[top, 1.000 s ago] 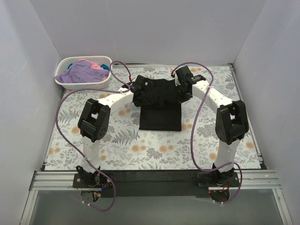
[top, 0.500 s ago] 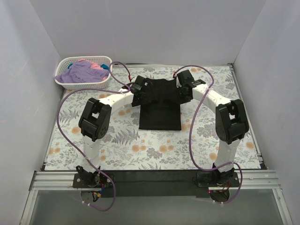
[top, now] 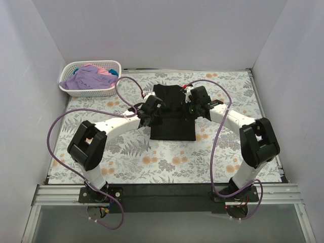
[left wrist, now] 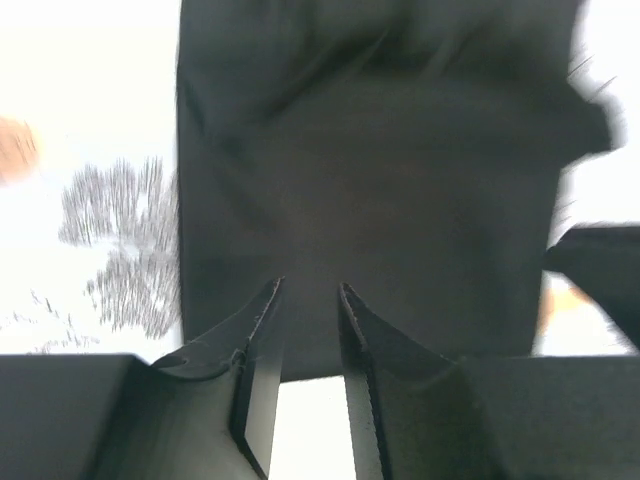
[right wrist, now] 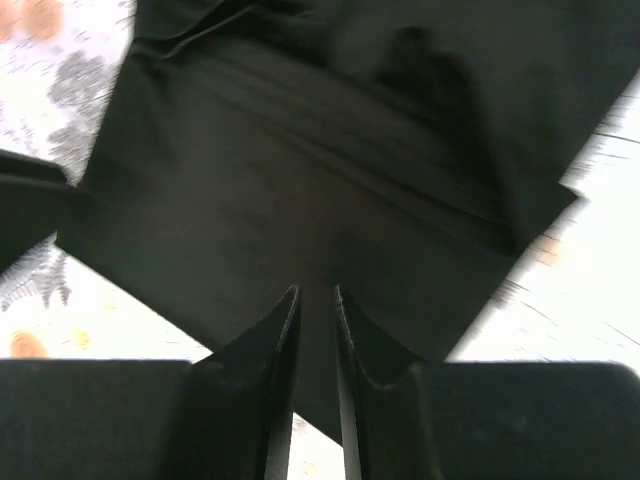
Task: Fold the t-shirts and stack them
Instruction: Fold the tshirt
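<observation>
A black t-shirt [top: 172, 126] lies flat as a folded rectangle at the middle of the floral table; it fills most of the left wrist view [left wrist: 380, 200] and the right wrist view [right wrist: 330, 180]. My left gripper [top: 147, 115] hovers over its left edge and my right gripper [top: 190, 109] over its right edge. In the left wrist view my gripper [left wrist: 308, 285] has its jaws a narrow gap apart with nothing between them. In the right wrist view my gripper [right wrist: 316, 288] stands the same way, empty above the cloth. More t-shirts, lavender [top: 87, 77], pink and teal, lie heaped in a basket.
The white lattice basket [top: 109, 91] stands at the far left corner of the table. White walls close in the left, back and right sides. Purple cables loop over both arms.
Both grippers have let go of the shirt's upper part, which now lies flat toward the back. Both arms have drawn in toward the shirt's sides.
</observation>
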Controlling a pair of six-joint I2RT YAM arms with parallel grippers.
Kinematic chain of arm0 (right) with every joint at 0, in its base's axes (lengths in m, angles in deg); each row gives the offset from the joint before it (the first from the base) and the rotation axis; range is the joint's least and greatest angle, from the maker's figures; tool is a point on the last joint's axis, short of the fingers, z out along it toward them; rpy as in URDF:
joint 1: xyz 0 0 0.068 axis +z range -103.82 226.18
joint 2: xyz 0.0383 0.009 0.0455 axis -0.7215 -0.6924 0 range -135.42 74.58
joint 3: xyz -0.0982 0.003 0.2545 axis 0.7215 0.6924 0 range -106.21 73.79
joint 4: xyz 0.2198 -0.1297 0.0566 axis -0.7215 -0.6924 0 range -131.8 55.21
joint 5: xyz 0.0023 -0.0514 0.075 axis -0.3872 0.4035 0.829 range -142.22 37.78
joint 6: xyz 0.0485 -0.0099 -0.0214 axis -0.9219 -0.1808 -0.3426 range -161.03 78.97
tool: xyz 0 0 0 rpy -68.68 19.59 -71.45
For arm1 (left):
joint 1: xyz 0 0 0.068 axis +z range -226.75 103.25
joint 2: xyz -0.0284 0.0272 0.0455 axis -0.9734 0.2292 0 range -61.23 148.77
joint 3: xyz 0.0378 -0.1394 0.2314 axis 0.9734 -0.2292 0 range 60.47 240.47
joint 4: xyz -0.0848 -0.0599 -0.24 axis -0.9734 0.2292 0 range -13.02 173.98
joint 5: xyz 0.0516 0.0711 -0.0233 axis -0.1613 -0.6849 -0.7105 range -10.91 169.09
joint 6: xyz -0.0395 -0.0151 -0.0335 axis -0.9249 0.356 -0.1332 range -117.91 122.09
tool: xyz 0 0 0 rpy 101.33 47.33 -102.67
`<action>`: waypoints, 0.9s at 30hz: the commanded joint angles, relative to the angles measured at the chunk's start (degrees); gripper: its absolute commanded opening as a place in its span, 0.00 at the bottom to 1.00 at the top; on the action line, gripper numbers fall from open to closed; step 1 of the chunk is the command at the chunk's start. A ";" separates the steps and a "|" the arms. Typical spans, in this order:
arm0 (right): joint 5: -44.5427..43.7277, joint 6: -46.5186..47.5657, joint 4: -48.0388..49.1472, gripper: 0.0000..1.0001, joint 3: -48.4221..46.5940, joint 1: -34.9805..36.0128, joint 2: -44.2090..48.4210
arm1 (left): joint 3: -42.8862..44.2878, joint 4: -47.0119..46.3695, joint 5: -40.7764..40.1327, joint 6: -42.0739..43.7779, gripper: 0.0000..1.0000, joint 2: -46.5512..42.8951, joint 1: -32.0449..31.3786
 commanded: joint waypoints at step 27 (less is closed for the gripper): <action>6.72 0.77 12.90 0.24 -23.99 -2.76 -25.82 | -14.65 0.61 3.57 -3.17 0.24 -0.67 -3.33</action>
